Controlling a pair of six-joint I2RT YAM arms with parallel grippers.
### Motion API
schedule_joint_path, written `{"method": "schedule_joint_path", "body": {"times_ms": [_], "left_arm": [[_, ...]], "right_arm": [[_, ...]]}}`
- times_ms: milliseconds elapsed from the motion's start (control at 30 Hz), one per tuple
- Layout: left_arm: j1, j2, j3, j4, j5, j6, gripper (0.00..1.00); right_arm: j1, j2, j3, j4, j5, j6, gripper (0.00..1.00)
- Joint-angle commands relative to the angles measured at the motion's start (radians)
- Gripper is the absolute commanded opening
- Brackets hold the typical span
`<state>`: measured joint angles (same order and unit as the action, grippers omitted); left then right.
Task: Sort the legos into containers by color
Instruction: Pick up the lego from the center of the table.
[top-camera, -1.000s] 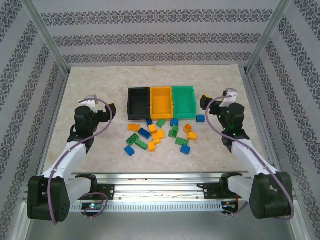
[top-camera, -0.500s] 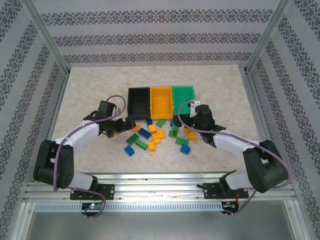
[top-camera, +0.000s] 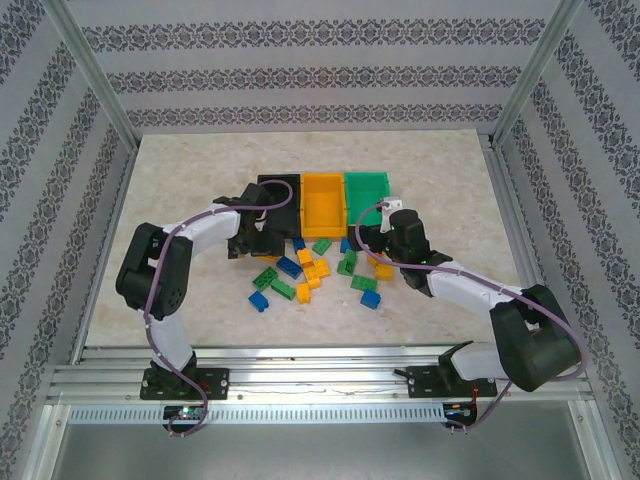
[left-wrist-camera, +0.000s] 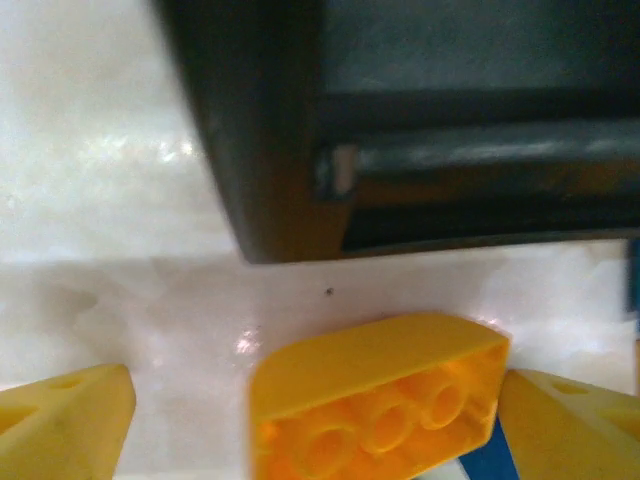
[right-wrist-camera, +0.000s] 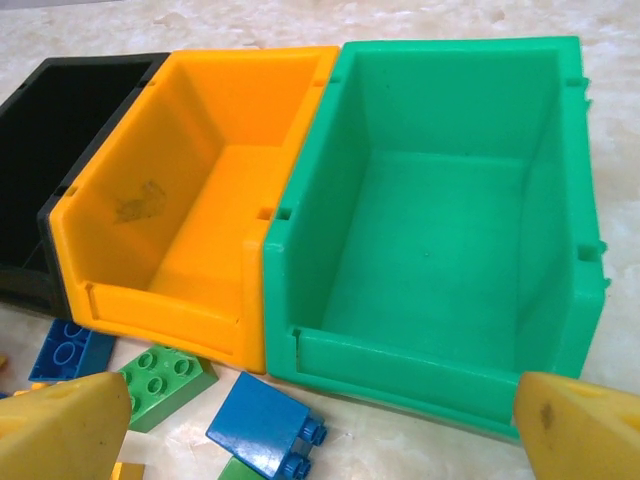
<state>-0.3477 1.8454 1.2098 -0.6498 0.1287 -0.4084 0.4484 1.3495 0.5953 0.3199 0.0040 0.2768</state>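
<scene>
The left claw (left-wrist-camera: 316, 420) gapes around a yellow-orange brick (left-wrist-camera: 375, 395) at the black bin's (left-wrist-camera: 270, 150) 6 o'clock, while the right claw (right-wrist-camera: 320, 430) — likewise spread wide — hangs at the green bin's (right-wrist-camera: 450, 250) 6 o'clock above a blue brick (right-wrist-camera: 262, 425) on the tabletop (right-wrist-camera: 400, 450).

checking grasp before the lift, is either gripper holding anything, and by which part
Nothing held. Left gripper stands open astride a yellow lego, not clamped; right gripper open, empty.
</scene>
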Motion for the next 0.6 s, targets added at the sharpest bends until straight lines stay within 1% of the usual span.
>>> {"method": "schedule_joint_path", "body": {"times_ms": [0, 33, 100, 233, 333, 367, 400, 567], "left_arm": [[-0.029, 0.052, 0.038, -0.081, -0.046, 0.045, 0.90], [-0.035, 0.059, 0.043, -0.080, -0.049, 0.050, 0.86], [-0.042, 0.072, 0.049, -0.076, -0.053, 0.056, 0.83], [-0.042, 0.073, 0.046, -0.069, -0.036, 0.059, 0.62], [-0.042, 0.041, 0.020, -0.052, -0.024, 0.053, 0.60], [-0.043, 0.024, 0.009, -0.044, -0.025, 0.050, 0.56], [-0.042, 0.004, -0.007, -0.038, -0.031, 0.046, 0.55], [-0.042, -0.117, -0.057, -0.027, -0.063, 0.028, 0.54]], "right_arm": [[0.010, 0.016, 0.001, 0.019, 0.015, -0.016, 0.98], [0.012, 0.019, 0.001, 0.017, 0.015, -0.017, 0.98], [0.016, 0.023, 0.004, 0.017, 0.019, -0.019, 0.98], [0.019, 0.038, 0.008, 0.018, 0.026, -0.028, 0.98], [0.025, 0.043, 0.010, 0.018, 0.031, -0.032, 0.98], [0.027, 0.045, 0.012, 0.017, 0.033, -0.034, 0.98], [0.030, 0.046, 0.012, 0.016, 0.037, -0.037, 0.98], [0.042, 0.053, 0.016, 0.018, 0.054, -0.050, 0.98]]}}
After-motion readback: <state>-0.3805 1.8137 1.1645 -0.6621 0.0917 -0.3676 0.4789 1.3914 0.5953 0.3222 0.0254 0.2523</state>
